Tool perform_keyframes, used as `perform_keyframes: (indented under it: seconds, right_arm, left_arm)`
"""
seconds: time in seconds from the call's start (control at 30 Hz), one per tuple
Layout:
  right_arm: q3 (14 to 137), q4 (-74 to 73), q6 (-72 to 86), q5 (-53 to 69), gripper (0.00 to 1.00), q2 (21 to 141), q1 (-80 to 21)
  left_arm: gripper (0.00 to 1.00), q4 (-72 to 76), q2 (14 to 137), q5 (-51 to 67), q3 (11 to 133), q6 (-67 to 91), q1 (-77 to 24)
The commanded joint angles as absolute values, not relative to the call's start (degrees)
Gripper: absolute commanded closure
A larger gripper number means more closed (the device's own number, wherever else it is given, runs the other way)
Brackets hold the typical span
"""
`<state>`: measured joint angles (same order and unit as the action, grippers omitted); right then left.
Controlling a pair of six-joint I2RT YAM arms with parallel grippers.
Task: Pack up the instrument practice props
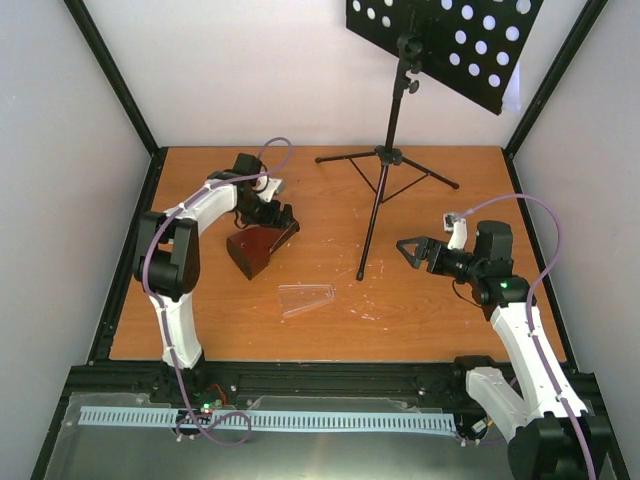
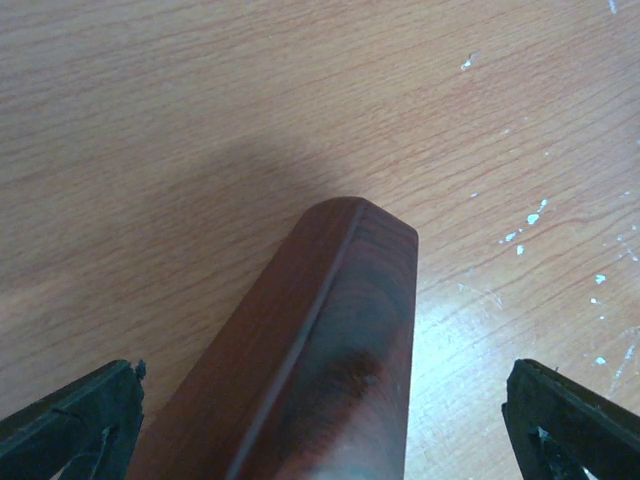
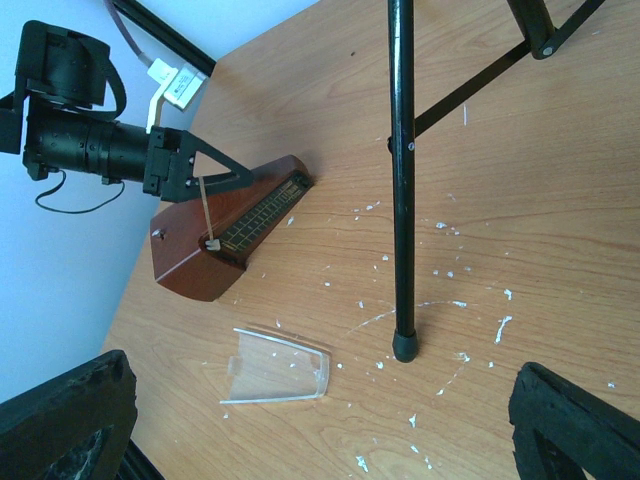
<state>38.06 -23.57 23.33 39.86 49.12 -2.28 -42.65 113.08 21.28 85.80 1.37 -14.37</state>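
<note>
The red-brown wooden metronome [image 1: 258, 250] lies on its side on the left of the table, its face with the pendulum showing in the right wrist view [image 3: 215, 235]. My left gripper [image 1: 281, 216] is open and straddles its narrow top end [image 2: 345, 340], with fingers [image 2: 70, 425] apart from the wood on both sides. The clear plastic cover [image 1: 306, 298] lies loose on the table in front of it, and shows in the right wrist view [image 3: 277, 367]. The black music stand [image 1: 385, 160] stands at the back, its perforated desk [image 1: 445, 40] high up. My right gripper [image 1: 413, 249] is open and empty to the right of the stand's leg [image 3: 402, 200]. A white page edge sticks out past the right side of the stand's desk.
The wooden table [image 1: 330, 330] has white flecks around the stand's front foot [image 3: 404, 347]. Black frame posts and white walls close in the left, back and right. The stand's tripod legs [image 1: 430, 172] spread across the back middle.
</note>
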Motion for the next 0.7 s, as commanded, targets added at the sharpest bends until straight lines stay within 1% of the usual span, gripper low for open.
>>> perform_keyframes:
  seconds: [0.0,0.2,0.33,0.53,0.67]
  right_arm:
    - [37.5,-24.1,22.4,39.8,0.00,48.7,-2.7]
    - [37.0,-25.1,21.8,39.2,0.00,48.1,-2.7]
    - [36.3,-25.2,22.0,39.6,0.00,47.6,-2.6]
    - [35.2,-24.5,22.4,39.2,0.00,47.8,-2.6]
    - [36.0,-24.6,23.1,39.8,0.00,49.1,-2.6]
  left_arm:
    - [0.02,-43.9,115.4,18.9,88.8,-2.2,-15.5]
    - [0.03,-43.7,116.5,16.9,88.6,-3.9,-16.8]
    - [0.07,-43.2,117.2,16.4,88.9,-4.0,-16.9]
    - [0.11,-41.6,115.9,14.7,87.3,-4.9,-17.7]
    - [0.14,-40.9,115.3,9.5,85.4,-4.3,-18.3]
